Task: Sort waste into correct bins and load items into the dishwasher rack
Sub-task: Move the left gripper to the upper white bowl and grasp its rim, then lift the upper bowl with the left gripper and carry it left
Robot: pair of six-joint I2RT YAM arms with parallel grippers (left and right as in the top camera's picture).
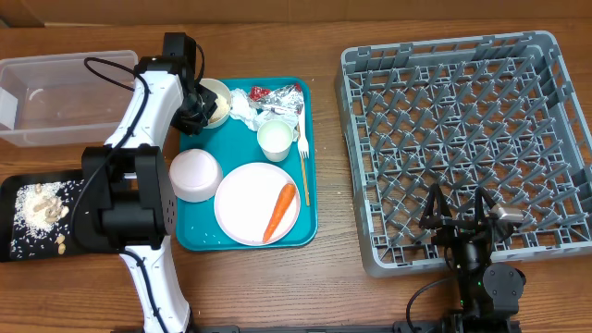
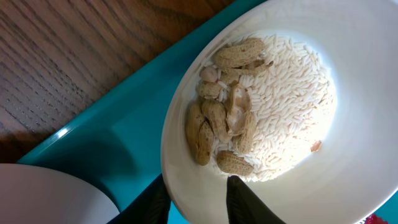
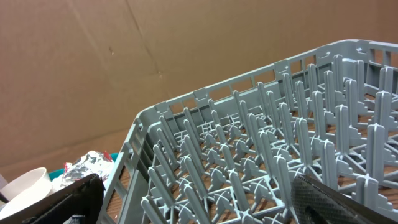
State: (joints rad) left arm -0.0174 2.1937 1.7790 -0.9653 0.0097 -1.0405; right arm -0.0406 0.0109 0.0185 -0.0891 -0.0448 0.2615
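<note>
My left gripper [image 1: 197,109] is closing on the rim of a small white bowl [image 1: 220,97] at the far left corner of the teal serving tray [image 1: 208,236]. In the left wrist view one finger is inside and one outside the bowl [image 2: 354,81], which holds beige food bits [image 2: 230,118] on rice; the fingertips [image 2: 199,202] straddle its rim, not yet pinching it. A second bowl [image 1: 195,174] lies upside down. The carrot [image 1: 279,211] lies on the white plate [image 1: 245,208]. The cup [image 1: 276,139], fork [image 1: 302,153], napkins [image 1: 244,109] and foil wrapper [image 1: 279,96] sit on the tray. My right gripper [image 1: 464,215] is open and empty over the near edge of the grey rack [image 1: 467,102].
The clear tub [image 1: 65,97] stands at the far left. The black tray [image 1: 18,190] in front of it holds rice and food bits [image 1: 42,205]. In the right wrist view the rack [image 3: 261,155] fills the frame, with the foil wrapper [image 3: 87,165] beyond its left wall.
</note>
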